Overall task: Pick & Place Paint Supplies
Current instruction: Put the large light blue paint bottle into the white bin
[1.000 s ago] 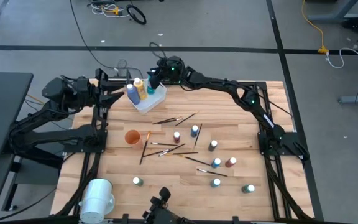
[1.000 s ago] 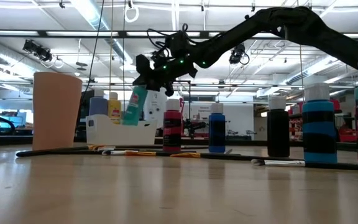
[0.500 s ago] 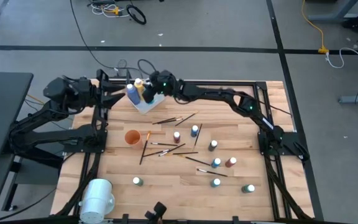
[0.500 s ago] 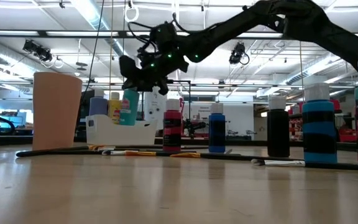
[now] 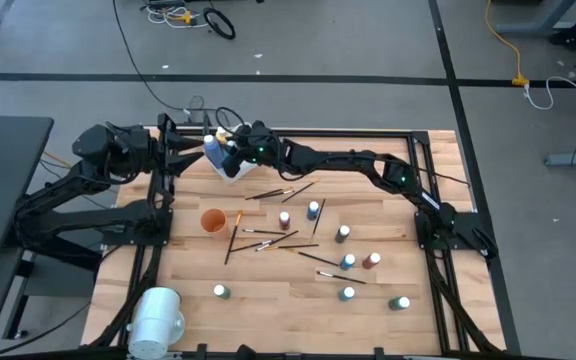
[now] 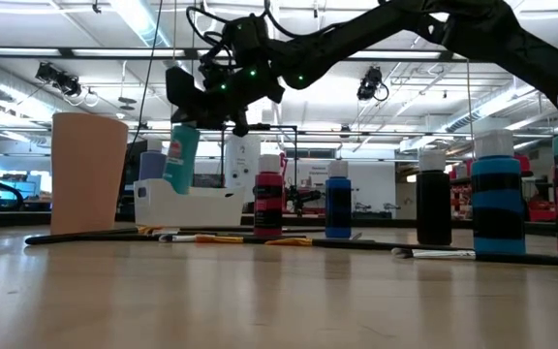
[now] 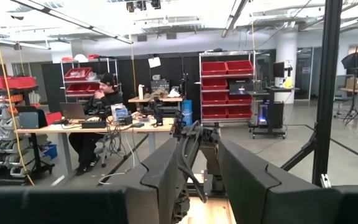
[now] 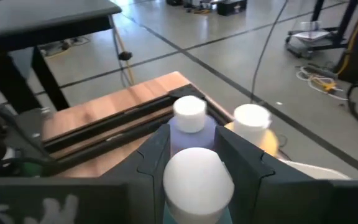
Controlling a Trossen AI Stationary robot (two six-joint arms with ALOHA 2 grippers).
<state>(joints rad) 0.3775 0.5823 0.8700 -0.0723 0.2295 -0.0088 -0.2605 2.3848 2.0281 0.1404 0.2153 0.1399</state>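
My right gripper is over the white tub at the table's far left and is shut on a teal paint bottle. A blue bottle and a yellow bottle stand upright in the tub just beyond the gripper. Several more white-capped bottles stand on their bases on the wooden table. Thin dark brushes lie flat among them. My left gripper waits part open at the far left corner, off the tabletop. My right gripper pinches the teal bottle between its two fingers, one on each side of the white cap. The fingers come from the side, nearly level. The bottle hangs below them, slightly tilted, with its lower end at the tub's rim.
An orange cup stands left of the brushes, and it is nearest at the left in the low view. A large white cylinder lies at the near left corner. The table's near middle is bare wood.
My right gripper has carried the teal bottle mostly toward the table's near side, over the tub all along. The bottle is still slightly tilted. The gripper has stayed shut on it.
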